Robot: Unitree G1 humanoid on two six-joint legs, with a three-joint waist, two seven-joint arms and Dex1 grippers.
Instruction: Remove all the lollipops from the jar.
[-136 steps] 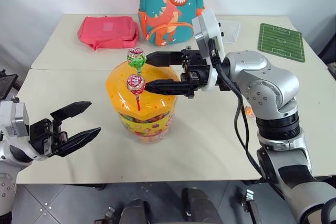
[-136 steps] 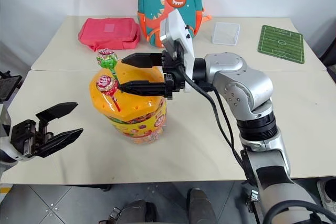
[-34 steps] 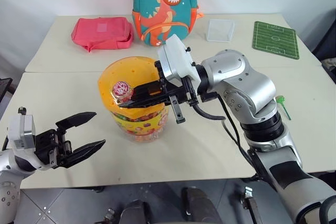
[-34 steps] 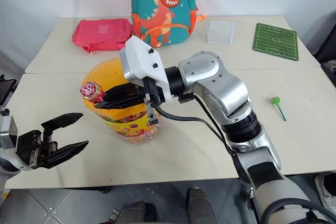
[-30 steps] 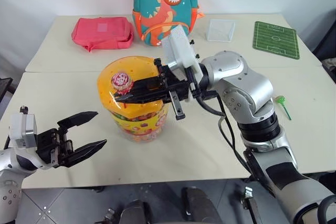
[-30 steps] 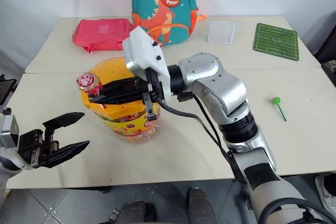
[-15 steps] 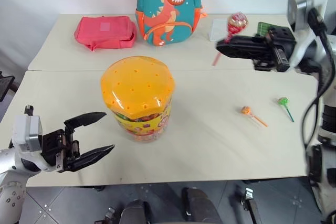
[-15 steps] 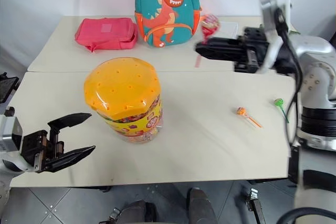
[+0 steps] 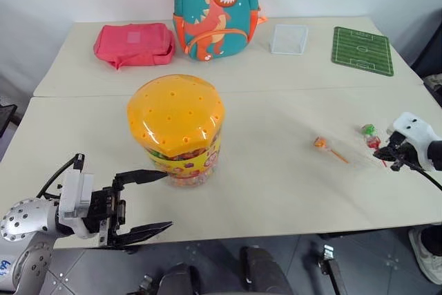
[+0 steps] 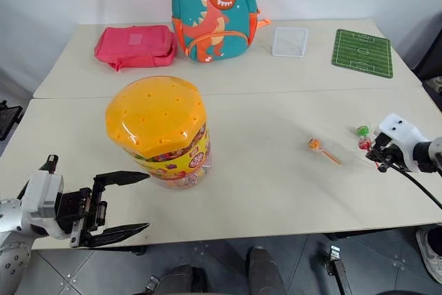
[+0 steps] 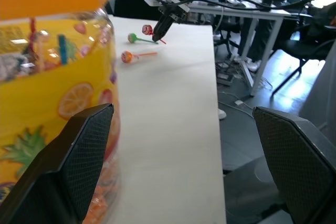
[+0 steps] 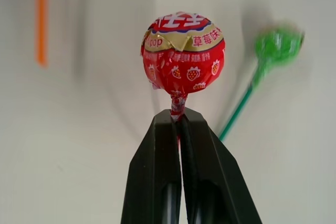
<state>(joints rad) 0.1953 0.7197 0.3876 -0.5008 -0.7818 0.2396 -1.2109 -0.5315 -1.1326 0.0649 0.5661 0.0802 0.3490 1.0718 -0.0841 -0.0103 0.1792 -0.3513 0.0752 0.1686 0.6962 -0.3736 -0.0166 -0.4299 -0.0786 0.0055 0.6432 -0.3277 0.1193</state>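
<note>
Your right gripper (image 10: pixel 378 151) has swung from over the jar (image 9: pixel 177 129) out to the table's right edge, clenched on the red lollipop (image 12: pixel 183 56) just beside the green lollipop (image 9: pixel 368 129) and near the orange lollipop (image 9: pixel 320 144). That looks like the last one out; only the release remains. Your left gripper (image 9: pixel 141 200) waits released beside the jar. Backpack (image 9: pixel 215 8), pink pouch (image 9: pixel 133 41) and green mat (image 9: pixel 362 50) sit well clear at the back.
</note>
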